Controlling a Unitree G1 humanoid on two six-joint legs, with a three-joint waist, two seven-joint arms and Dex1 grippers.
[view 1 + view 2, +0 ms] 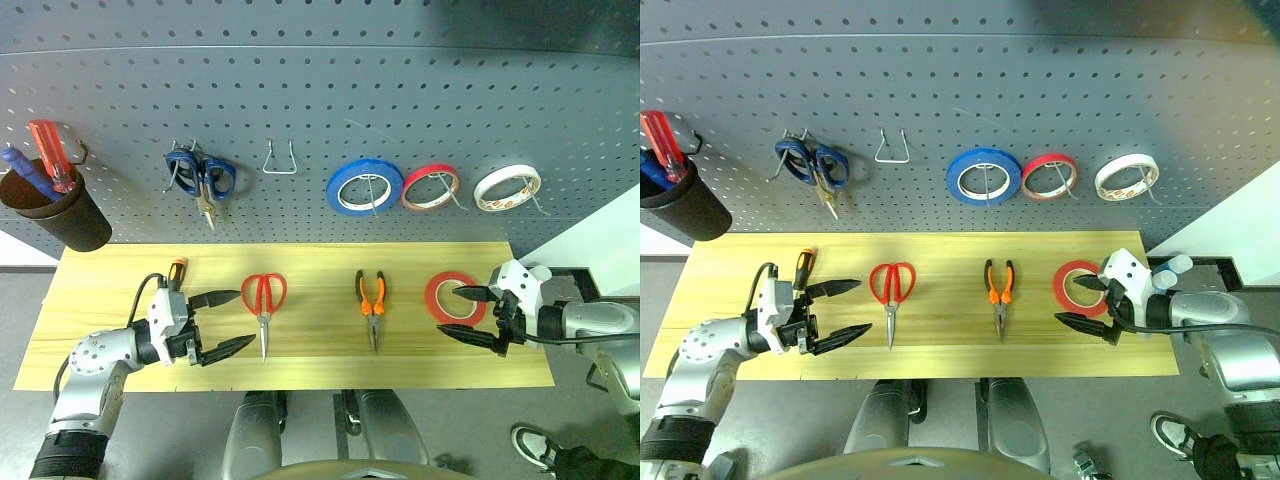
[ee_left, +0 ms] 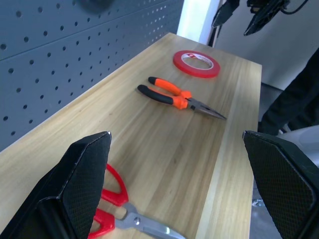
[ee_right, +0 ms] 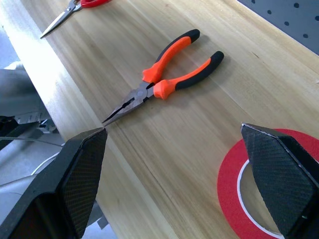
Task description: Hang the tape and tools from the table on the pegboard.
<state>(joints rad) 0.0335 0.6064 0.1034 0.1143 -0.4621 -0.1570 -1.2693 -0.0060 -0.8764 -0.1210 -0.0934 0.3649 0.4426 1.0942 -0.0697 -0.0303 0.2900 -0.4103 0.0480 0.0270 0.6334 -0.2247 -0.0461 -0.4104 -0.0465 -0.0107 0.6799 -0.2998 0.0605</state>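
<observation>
Showing pale grained wood on the table (image 1: 300, 345), matt grey perforated metal on the pegboard (image 1: 320, 90), glossy red plastic on the tape (image 3: 234, 191), bare steel on the pliers (image 3: 164, 77) jaws, textured black gripper fingertips (image 2: 82, 184).

red tape (image 1: 455, 298), orange-and-black pliers (image 1: 371, 300), red-handled scissors (image 1: 263, 298), yellowish table (image 1: 300, 350)

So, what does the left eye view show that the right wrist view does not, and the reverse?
Left eye view alone: the pegboard's hung tape rolls and blue scissors, the dark cup, the screwdriver. Right wrist view alone: a close look at the pliers' jaws. Both: pliers, red tape, red scissors, table.
</observation>
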